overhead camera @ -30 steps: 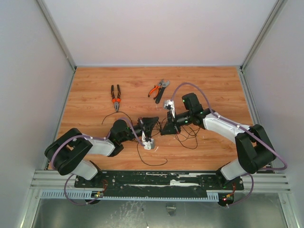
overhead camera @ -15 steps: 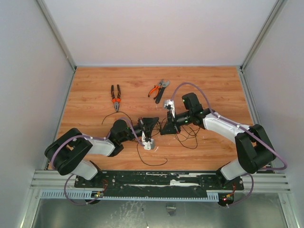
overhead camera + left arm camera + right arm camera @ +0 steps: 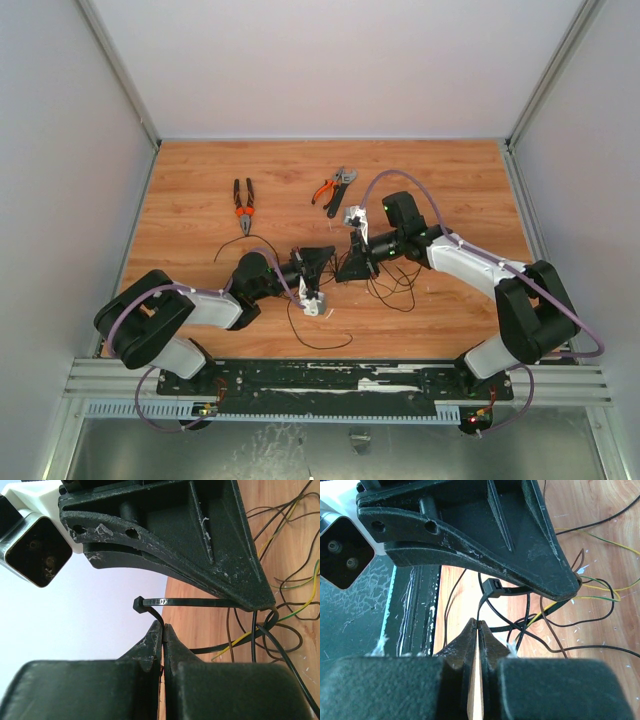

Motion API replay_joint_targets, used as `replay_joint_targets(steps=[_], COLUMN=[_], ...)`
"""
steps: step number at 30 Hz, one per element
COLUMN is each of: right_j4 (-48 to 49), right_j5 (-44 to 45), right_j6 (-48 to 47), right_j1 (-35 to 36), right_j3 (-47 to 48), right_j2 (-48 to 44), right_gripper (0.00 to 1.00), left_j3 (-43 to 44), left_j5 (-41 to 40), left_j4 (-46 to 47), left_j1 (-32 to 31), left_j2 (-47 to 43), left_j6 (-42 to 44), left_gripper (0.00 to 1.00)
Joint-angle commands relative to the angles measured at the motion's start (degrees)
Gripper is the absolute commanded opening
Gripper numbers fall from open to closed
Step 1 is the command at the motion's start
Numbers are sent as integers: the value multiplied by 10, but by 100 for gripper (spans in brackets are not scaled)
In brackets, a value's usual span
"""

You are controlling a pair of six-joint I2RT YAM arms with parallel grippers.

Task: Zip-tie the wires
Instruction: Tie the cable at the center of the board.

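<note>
My two grippers meet at mid-table, left gripper [image 3: 322, 258] facing right gripper [image 3: 348, 267], over the wires [image 3: 395, 285], a loose tangle of thin black, brown and yellow-green strands. The black zip tie [image 3: 190, 602] is looped round some strands [image 3: 260, 630], its tail threaded through its square head [image 3: 139, 603]. In the left wrist view my left gripper [image 3: 163, 625] is shut on the strip just below the head. In the right wrist view my right gripper [image 3: 478, 621] is shut on the strip below the head [image 3: 492, 586]; the wires [image 3: 590, 587] lie beyond.
Orange-handled long-nose pliers [image 3: 243, 205] lie at the far left. Orange cutters [image 3: 323, 190] and an adjustable wrench [image 3: 342, 188] lie far of centre. A loose black wire [image 3: 322, 342] trails toward the near edge by the base rail [image 3: 330, 380]. Walls close in left and right.
The right wrist has shifted slightly away from the near edge while keeping its grip. The left arm has stayed still.
</note>
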Motion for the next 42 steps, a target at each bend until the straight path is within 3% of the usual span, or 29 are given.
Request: replay_joint_targets(steps=[1,25,42], right_j4=[-7,-111,-91], right_j5=[-25,-32,-62], right_j6=[8,-39,-25], right_j1=[-2,-31,-25], right_j3=[11,19,23], right_j2=[4,-8,-12], right_gripper=[0,0,0], left_j3=[10,-2,4], left_j5=[1,0,-21], left_j4=[24,58,42], left_j1=[-10,-13,-20], left_j2=[2,12,27], left_j6=[6,6,34], left_gripper=[0,0,0])
